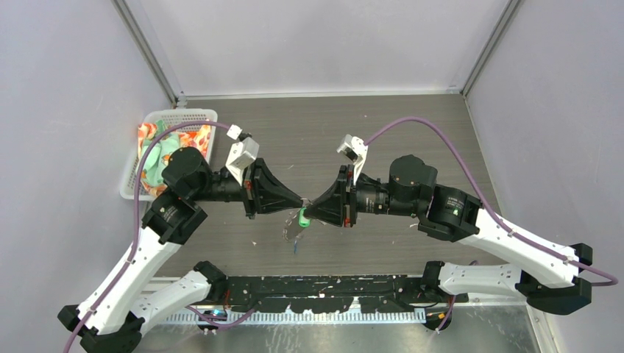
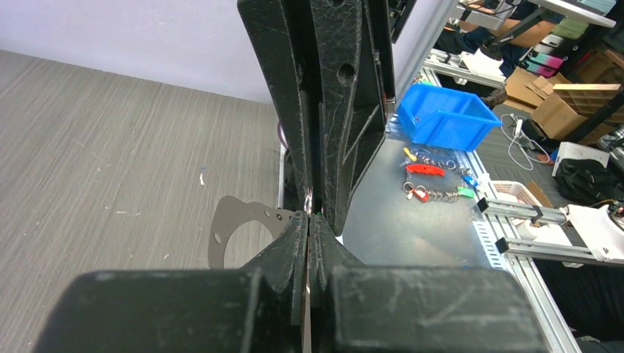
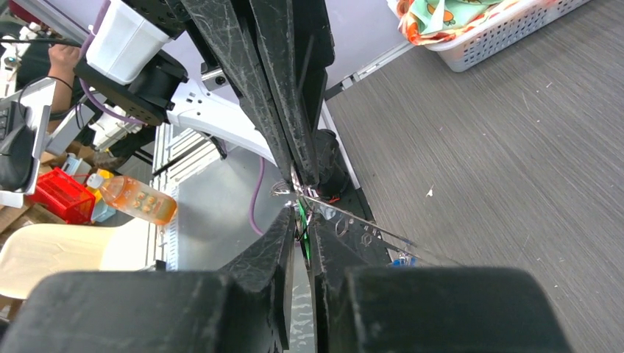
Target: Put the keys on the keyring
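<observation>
Both pinch: left fingers (image 2: 300,229) thin metal (image 2: 305,294), right fingers (image 3: 288,229) green key (image 3: 302,218), unseen from left wrist.

— What do we have underneath it all?
— We see a grey wood-grain table (image 1: 397,125), with pale wall panels on three sides.
— And what do we find lying on it?
— We find a white slatted basket (image 1: 184,116) at the far left corner, by the left wall, with bright patterned cloth (image 1: 197,137) inside. We also spot a few tiny pale flecks (image 3: 429,193) scattered on the bare surface
</observation>
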You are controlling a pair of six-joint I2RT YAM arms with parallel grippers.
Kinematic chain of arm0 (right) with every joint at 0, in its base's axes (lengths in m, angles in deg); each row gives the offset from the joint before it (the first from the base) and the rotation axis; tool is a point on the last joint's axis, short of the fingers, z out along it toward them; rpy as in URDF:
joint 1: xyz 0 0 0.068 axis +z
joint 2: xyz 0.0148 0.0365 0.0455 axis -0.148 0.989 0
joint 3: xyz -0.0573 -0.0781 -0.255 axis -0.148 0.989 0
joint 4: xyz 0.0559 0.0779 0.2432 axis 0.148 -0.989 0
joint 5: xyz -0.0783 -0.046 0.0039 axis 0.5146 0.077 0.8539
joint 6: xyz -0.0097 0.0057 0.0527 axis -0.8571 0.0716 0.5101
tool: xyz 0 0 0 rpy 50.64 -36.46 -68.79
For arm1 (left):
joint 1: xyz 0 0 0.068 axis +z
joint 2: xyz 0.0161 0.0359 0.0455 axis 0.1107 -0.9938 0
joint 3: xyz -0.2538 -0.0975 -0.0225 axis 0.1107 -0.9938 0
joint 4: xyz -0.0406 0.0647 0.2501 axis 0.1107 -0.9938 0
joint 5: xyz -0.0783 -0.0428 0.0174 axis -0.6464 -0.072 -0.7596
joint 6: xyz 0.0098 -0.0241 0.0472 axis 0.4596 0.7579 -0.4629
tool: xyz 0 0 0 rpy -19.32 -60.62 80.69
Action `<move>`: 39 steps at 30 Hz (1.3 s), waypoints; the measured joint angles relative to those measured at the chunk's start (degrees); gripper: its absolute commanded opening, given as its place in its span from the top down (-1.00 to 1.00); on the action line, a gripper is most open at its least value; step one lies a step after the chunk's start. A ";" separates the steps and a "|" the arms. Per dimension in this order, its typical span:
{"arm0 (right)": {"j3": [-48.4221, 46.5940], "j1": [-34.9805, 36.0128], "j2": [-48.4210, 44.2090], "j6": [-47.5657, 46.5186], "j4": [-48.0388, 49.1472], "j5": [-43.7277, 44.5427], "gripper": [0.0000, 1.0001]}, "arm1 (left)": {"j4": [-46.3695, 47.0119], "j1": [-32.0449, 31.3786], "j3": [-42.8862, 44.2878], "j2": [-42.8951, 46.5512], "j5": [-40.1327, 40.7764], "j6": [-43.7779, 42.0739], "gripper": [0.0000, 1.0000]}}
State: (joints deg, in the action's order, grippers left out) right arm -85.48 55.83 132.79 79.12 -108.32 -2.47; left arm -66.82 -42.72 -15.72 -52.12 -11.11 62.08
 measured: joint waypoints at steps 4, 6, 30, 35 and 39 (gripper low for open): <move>0.09 0.00 0.00 0.55 -0.02 -0.37 0.70 | -0.20 0.00 -0.22 0.00 0.20 0.00 1.00; 0.44 0.00 -0.02 1.11 0.09 -0.68 0.70 | -0.24 -0.02 -0.26 0.00 0.17 -0.02 0.99; -4.00 -0.07 -0.74 -5.05 -10.82 3.67 -0.10 | 0.11 -0.02 -0.42 0.72 -0.61 0.20 0.99; -4.44 -0.07 -3.28 -9.62 -8.15 3.91 0.00 | 0.26 -0.02 -0.42 0.70 -0.90 0.31 1.00; -5.90 -0.07 -1.31 -11.61 -6.32 2.23 0.13 | 0.26 -0.02 -0.42 0.68 -0.87 0.33 0.99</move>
State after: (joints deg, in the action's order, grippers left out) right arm -91.38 55.76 131.48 67.52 -114.64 -0.24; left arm -66.56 -42.74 -16.13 -51.44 -11.98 62.41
